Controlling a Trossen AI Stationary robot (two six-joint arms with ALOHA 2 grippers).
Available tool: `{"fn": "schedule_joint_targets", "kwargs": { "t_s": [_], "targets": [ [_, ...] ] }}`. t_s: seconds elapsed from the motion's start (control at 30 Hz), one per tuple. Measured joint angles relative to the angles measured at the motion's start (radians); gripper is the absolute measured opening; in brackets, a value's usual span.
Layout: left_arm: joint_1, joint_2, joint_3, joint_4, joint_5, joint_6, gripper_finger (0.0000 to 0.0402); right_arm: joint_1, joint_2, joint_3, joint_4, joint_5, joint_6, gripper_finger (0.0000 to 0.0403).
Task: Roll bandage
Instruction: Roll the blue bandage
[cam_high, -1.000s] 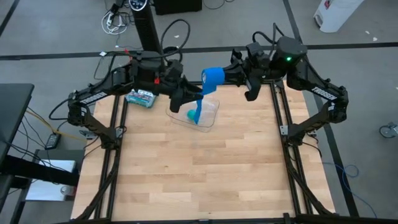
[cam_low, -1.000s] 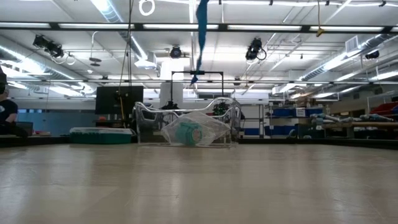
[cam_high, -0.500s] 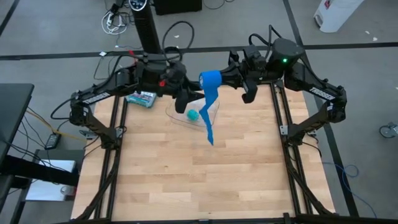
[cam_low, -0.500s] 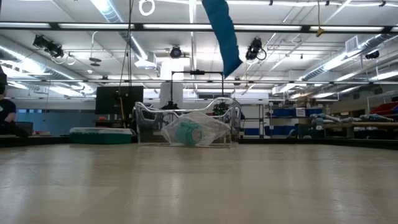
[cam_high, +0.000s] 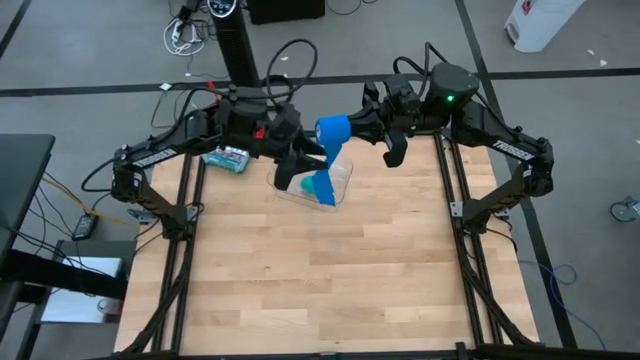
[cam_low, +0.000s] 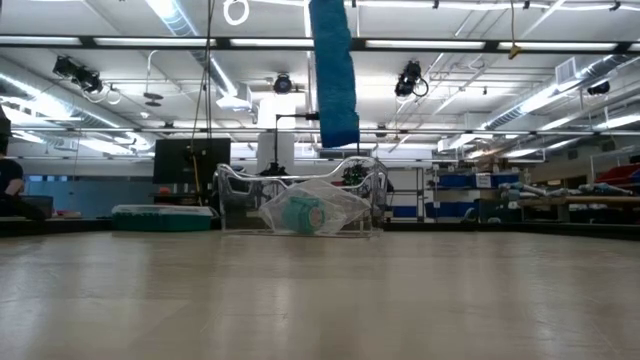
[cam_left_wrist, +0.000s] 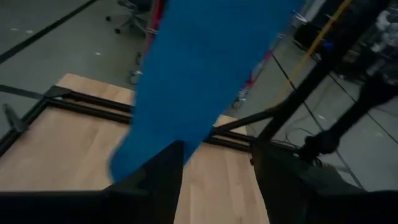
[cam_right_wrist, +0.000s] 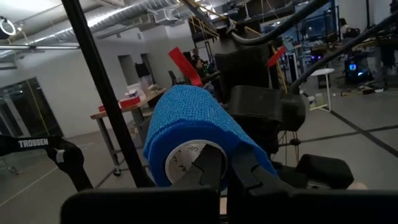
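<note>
The bandage is a bright blue roll (cam_high: 333, 128) on a white core, held high over the table's far middle. Its loose strip (cam_high: 323, 180) hangs down from the roll. In the low view the strip (cam_low: 333, 70) ends clear above a clear plastic tray. My right gripper (cam_high: 352, 128) is shut on the roll (cam_right_wrist: 186, 124). My left gripper (cam_high: 303, 160) stands open just left of the strip. In the left wrist view the strip (cam_left_wrist: 199, 74) hangs right before that gripper (cam_left_wrist: 217, 162). My right gripper pinches the roll's wall at the rim of its open end (cam_right_wrist: 227, 146). One finger (cam_right_wrist: 208, 168) seems to lie inside the white core and the other outside on the blue wrap. The fingers come about level from the table's right. The roll is lifted clear, its strip hanging slack. My left gripper: I cannot tell whether a finger (cam_left_wrist: 165, 171) touches the strip's lower end.
A clear plastic tray (cam_high: 343, 178) sits below the strip at the table's far middle, with a small teal roll (cam_low: 300, 213) inside it. A green-and-white box (cam_high: 226, 157) lies at the far left. The near half of the wooden table (cam_high: 320, 290) is bare.
The strip's free end has swung out toward the table's near edge and back, and now hangs straight down over the tray. It has also turned, showing its broad face in the low view where before it stood edge-on. The roll stays up in my right gripper.
</note>
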Motion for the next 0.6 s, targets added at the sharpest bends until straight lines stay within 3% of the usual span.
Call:
{"fn": "schedule_joint_targets", "kwargs": {
  "t_s": [0.1, 0.6],
  "targets": [
    [0.000, 0.000, 0.000, -0.003, 0.008, 0.010, 0.0198, 0.000, 0.000, 0.000, 0.001, 0.000, 0.000, 0.0000],
    [-0.017, 0.000, 0.000, 0.004, -0.193, -0.031, 0.0193, 0.024, 0.000, 0.000, 0.024, 0.048, 0.000, 0.0000]
  ]
}}
